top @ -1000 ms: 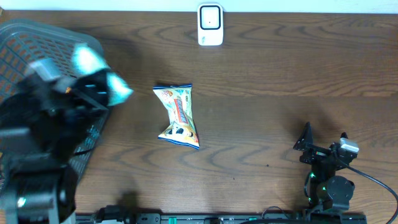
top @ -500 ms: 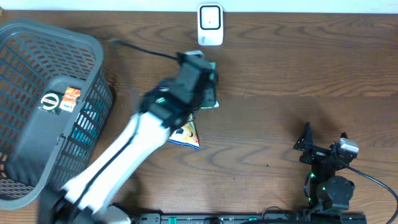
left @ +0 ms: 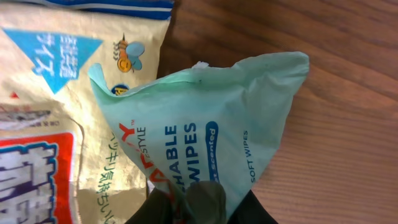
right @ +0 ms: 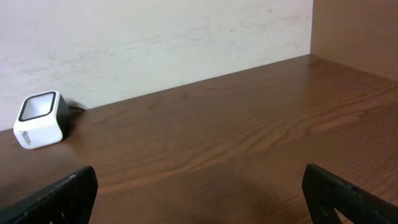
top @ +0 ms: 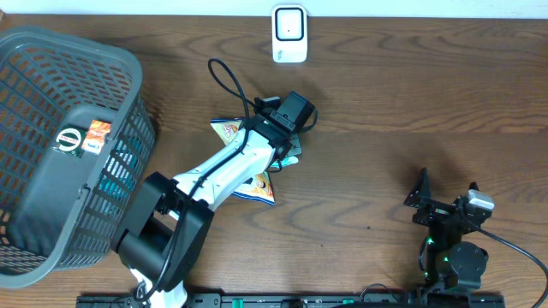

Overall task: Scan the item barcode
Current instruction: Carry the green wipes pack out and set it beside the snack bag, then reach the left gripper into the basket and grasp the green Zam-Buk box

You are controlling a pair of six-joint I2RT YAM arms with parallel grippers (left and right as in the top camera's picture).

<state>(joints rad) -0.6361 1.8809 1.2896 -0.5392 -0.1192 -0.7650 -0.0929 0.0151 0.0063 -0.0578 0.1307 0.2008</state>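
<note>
Wipes pack (left: 205,130) moved from basket (top: 51,85), over snack bag (left: 56,93).

The wipes pack (left: 205,124) overlaps the snack bag (top: 255,188) mid-table, basket (top: 86,47) left, scanner (top: 289,34) behind.

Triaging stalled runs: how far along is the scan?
Done: the left gripper is shut on the wipes pack. In hand: the pack is mid-table, overlapping the snack bag, well short of the scanner at the far edge. Left: set the pack down and scan its barcode; no barcode shows in these views. The right gripper is open and parked.
</note>
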